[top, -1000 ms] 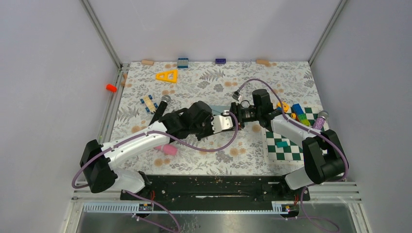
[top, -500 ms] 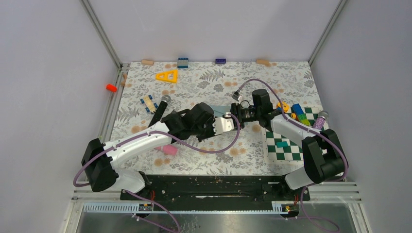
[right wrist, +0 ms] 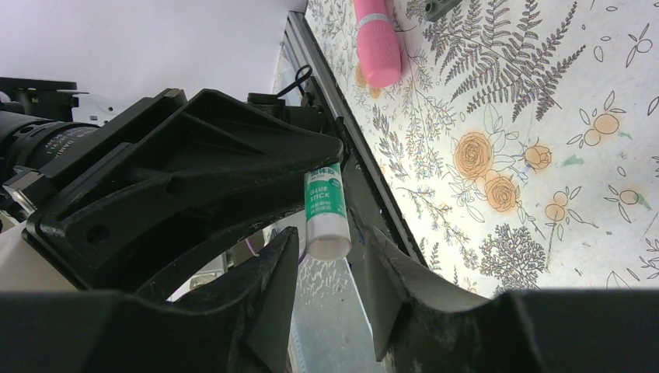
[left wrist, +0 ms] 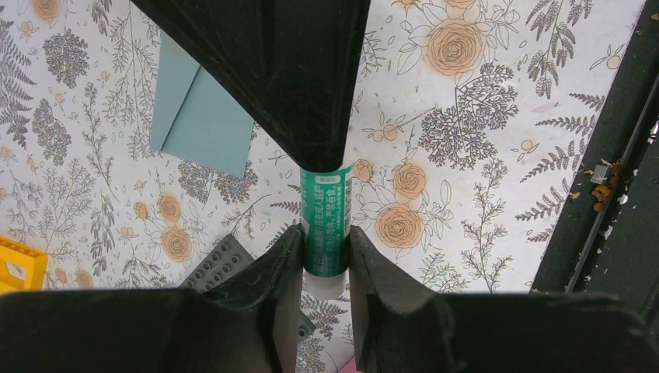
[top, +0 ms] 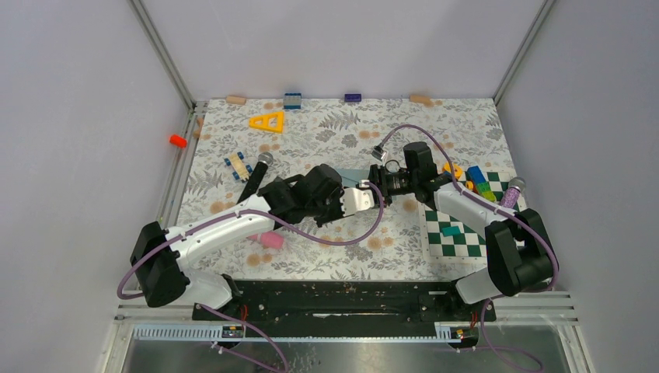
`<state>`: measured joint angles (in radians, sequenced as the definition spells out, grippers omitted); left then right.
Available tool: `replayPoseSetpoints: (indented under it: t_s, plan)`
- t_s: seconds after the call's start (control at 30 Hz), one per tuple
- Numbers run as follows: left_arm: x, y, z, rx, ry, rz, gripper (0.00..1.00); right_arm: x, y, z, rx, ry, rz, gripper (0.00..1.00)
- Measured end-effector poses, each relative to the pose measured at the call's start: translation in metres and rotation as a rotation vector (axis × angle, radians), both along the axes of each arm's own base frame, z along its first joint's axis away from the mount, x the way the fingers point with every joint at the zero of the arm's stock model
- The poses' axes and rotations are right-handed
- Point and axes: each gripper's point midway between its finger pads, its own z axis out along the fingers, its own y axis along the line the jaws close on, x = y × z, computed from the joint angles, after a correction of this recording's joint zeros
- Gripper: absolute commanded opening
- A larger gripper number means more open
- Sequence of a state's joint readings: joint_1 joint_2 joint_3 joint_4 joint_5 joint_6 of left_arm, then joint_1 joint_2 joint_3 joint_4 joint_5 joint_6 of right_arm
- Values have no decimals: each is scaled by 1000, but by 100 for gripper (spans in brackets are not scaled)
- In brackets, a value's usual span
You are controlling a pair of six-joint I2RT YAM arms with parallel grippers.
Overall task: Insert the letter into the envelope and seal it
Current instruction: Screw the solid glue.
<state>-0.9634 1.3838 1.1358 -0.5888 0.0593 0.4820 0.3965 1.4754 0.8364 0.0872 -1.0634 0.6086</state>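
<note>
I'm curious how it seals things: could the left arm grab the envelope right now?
Probably not yet. The left gripper is shut on the glue stick, so it is occupied, though the envelope lies flat close by.

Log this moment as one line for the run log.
stage: both grippers at glue stick | left gripper: shut on green glue stick | right gripper: open around its white end | teal-grey paper envelope: lying apart, untouched
</note>
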Motion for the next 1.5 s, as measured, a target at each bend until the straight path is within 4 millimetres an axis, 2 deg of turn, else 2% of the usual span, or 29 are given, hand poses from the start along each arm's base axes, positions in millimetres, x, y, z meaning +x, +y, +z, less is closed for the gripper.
replayPoseSetpoints:
  t_s: [0.17,0.4,0.6,0.97,1.3,1.5]
  plan:
    - [0,0,0,1,1,0,4,0,0,0,0,-3,0,42]
    - [1,0,-4,11,6,1,4,1,0,-1,-4,-10,-3,34]
    - [1,0,-4,11,4,3,3,1,0,0,-4,-13,-3,43]
    - [1,-1,-4,9,3,3,3,0,-1,2,-3,-38,-7,43]
    - [1,-1,-4,10,4,3,3,-1,-2,-2,-18,-48,-5,38]
    - [1,0,-4,11,4,3,2,-3,-1,-3,-23,-49,1,29]
